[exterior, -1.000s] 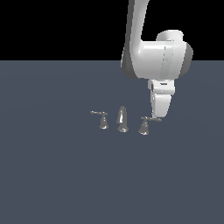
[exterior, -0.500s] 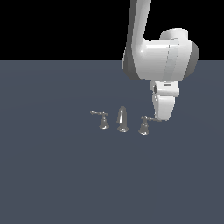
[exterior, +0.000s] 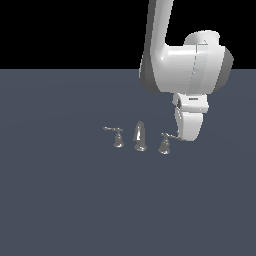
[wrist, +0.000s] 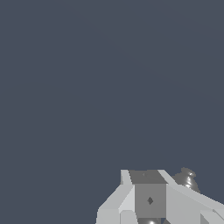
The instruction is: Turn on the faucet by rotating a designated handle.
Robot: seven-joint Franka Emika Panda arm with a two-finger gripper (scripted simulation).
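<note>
Externally, gripper [exterior: 186, 136] sits at the lever tip of the handle [exterior: 164, 144], possibly touching. Wrist view alone shows the chrome base [wrist: 187, 179] behind the fingers [wrist: 148, 197]; finger spacing cannot be told.

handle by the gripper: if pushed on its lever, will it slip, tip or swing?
Likely slippery: the handle looks like polished chrome with a thin lever, so contact could slide off. Tipping seems unlikely, since its base flares wide on the floor. The gripper is close by; contact is unclear.

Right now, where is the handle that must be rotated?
In the exterior view, the handle stands on the right of the spout, with the gripper right beside its lever end.
</note>
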